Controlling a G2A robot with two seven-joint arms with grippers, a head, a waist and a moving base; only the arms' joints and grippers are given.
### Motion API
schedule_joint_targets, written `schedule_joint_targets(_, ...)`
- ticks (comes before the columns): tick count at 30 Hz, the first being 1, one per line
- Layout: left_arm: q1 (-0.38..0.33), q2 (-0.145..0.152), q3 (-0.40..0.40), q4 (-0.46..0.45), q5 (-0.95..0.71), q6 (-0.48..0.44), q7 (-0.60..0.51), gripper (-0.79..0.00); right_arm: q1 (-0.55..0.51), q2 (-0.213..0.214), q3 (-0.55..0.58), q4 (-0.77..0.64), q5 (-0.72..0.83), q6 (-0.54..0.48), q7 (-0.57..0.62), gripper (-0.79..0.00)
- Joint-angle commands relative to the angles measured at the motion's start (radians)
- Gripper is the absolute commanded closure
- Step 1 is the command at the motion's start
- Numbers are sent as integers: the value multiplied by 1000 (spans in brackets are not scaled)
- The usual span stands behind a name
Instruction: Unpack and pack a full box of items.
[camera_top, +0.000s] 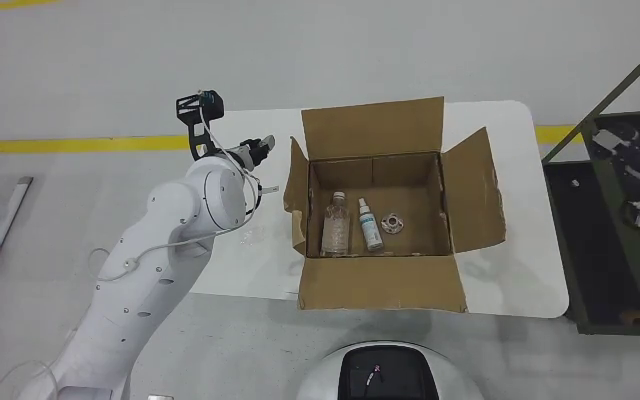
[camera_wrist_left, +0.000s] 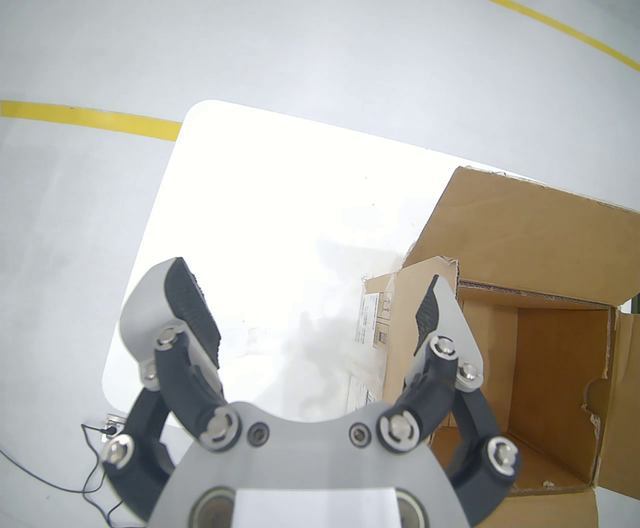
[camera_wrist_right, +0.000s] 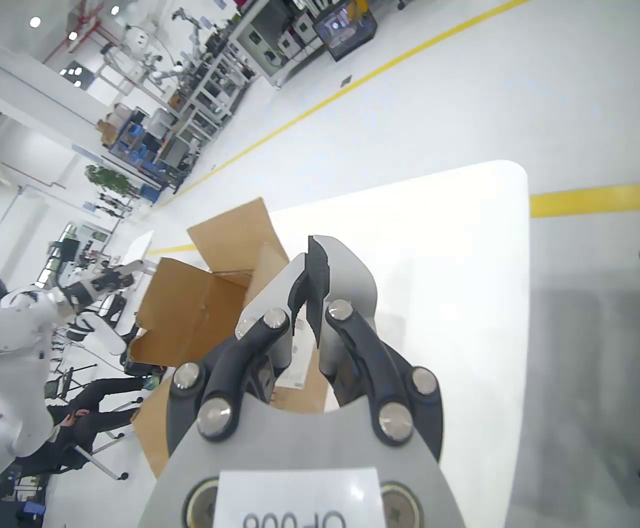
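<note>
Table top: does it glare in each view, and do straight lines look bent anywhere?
Left wrist view: the table glares nearly white, and the yellow floor line bends. Right wrist view: similar glare. Top view: milder light; the box casts shade inside itself.

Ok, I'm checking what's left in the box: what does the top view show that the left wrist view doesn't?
Top view: a clear bottle, a spray bottle and a small metal part inside the cardboard box. Left wrist view: ribbed pads of the open left gripper, a printed label on the box's outside. Both: that box, the white table, the yellow floor line.
</note>
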Motion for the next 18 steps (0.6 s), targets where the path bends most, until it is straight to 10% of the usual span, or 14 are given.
schedule_joint_targets(1, 0, 0, 0, 0, 0, 0, 0, -785, -8, 1, -4, 4, 1, -8, 1, 0)
schedule_joint_targets(11, 0, 0, 0, 0, 0, 0, 0, -785, -62, -1, -23, 5, 45, -44, -4, 0)
schedule_joint_targets(18, 0, 0, 0, 0, 0, 0, 0, -785, -189, -3, -70, -8, -69, -290, -187, 0)
